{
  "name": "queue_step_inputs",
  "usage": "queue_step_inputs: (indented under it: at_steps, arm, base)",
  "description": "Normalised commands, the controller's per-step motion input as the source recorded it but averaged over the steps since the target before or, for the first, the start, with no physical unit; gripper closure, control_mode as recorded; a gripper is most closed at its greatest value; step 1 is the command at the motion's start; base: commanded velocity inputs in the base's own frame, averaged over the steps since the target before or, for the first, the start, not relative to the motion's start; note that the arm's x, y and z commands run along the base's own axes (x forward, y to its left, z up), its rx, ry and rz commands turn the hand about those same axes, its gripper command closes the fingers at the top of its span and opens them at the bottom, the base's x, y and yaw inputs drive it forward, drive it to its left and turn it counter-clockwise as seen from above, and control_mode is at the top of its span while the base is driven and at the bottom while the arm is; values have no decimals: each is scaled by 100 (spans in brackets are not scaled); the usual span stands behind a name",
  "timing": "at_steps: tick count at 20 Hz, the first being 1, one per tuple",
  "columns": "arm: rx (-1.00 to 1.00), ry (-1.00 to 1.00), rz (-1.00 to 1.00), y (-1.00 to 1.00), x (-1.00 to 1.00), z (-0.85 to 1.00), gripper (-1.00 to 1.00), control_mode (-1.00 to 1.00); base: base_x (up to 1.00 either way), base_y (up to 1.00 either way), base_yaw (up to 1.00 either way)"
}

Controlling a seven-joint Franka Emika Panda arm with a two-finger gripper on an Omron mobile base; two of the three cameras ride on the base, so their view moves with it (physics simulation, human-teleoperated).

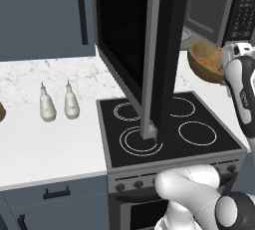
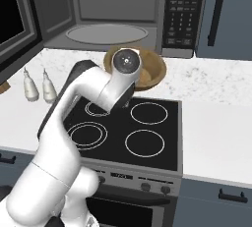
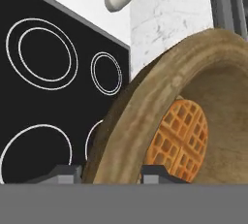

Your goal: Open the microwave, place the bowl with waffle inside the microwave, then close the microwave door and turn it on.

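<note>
The microwave (image 2: 113,5) stands open, its grey interior and glass turntable showing and its keypad (image 2: 182,10) on the right. The microwave door (image 1: 129,35) is swung far out over the stove. The tan wooden bowl (image 1: 206,62) hangs tilted in the air in front of the microwave opening, above the stove's back edge. In the hand view my gripper (image 3: 109,172) is shut on the rim of the bowl (image 3: 145,111), one tip outside and one inside. The waffle (image 3: 181,138) lies inside the bowl. From the right base view, my wrist covers part of the bowl (image 2: 152,71).
A black stovetop (image 2: 128,127) with white rings lies under the arm. Two white bottles (image 1: 48,103) (image 1: 71,102) stand on the marble counter (image 1: 45,144) left of the stove. The open door's edge (image 1: 149,74) hangs low over the left burners. More counter (image 2: 216,123) runs right of the stove.
</note>
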Motion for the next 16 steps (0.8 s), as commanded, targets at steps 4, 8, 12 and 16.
queue_step_inputs:
  at_steps: [4, 8, 12, 16]
  arm:
    - [-12, -21, 24, 69, 2, 95, 100, -100]
    - [-11, -19, 20, 77, 21, 73, 100, -100]
    - [-11, 1, 15, 79, 94, 31, 100, -100]
    - [-13, 1, 2, 44, 100, 30, 100, -100]
  base:
    - [0, 0, 0]
    - [0, 0, 0]
    - [0, 0, 0]
    - [0, 0, 0]
